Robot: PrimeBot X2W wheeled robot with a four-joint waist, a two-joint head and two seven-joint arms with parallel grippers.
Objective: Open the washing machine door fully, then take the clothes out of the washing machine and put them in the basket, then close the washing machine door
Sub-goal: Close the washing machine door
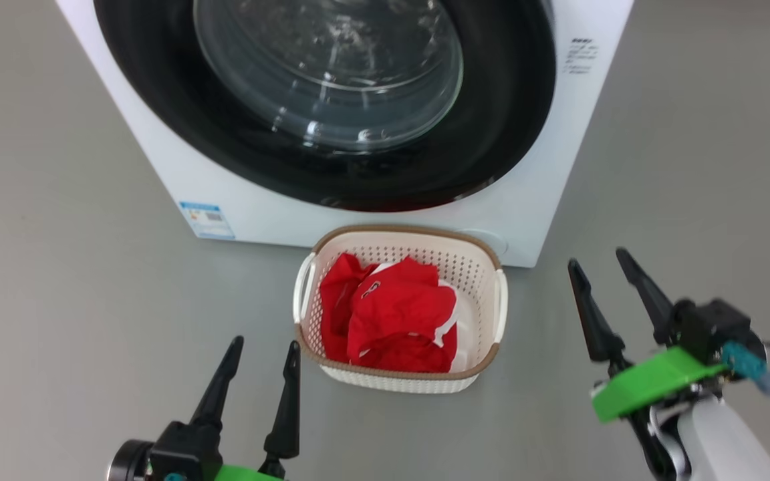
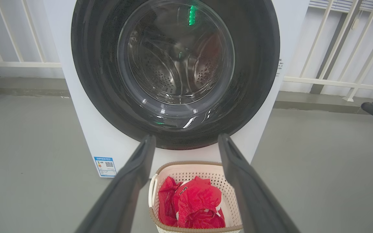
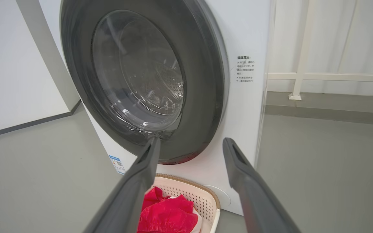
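Both pincers stand with their dark fingers spread apart and nothing between them. Left pincer [image 1: 265, 342] sits just off the left front corner of the small cream-white perforated plastic basket [image 1: 402, 229] with the brown woven-look rim. Right pincer [image 1: 597, 257] is held apart from the basket's right side, its fingers pointing up and slightly left.

That basket stands on the grey floor [image 1: 57, 300]. The bright red fabric clothes with white trim [image 1: 395, 314] lie heaped inside it, filling its left and middle part.

Just behind the basket rises the big white box-shaped washing machine [image 1: 525, 200]. Its large round door with the glossy black rim and bulging clear glass window [image 1: 505, 120] sits above the basket and lies flat against the machine's front. A small blue label sticker [image 1: 206, 220] is on the machine's lower corner, to the basket's left.
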